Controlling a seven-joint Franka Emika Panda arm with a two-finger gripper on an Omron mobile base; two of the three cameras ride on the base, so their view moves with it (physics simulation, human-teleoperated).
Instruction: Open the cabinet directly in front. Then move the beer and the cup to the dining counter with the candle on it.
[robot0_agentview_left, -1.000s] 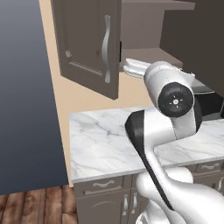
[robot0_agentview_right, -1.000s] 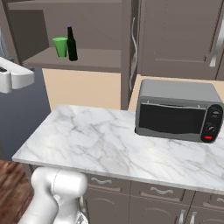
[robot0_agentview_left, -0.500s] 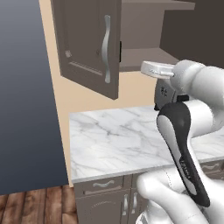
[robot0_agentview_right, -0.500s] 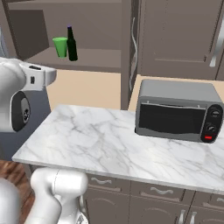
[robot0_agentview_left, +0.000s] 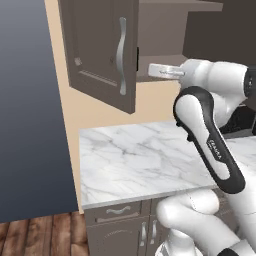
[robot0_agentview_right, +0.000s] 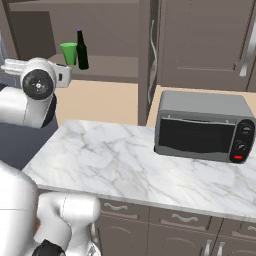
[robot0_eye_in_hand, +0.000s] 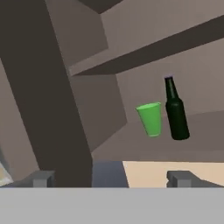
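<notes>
My fingers (robot0_eye_in_hand: 111, 178) are spread wide apart with nothing between them, held up level with the open cabinet (robot0_agentview_left: 105, 55). On its lower shelf (robot0_agentview_right: 110, 67) the green cup (robot0_eye_in_hand: 150, 119) and the dark beer bottle (robot0_eye_in_hand: 176, 111) stand upright, just beside each other, the cup to the bottle's left. Below, a microwave (robot0_agentview_right: 204, 126) sits on the marble tabletop (robot0_agentview_right: 120, 160).
</notes>
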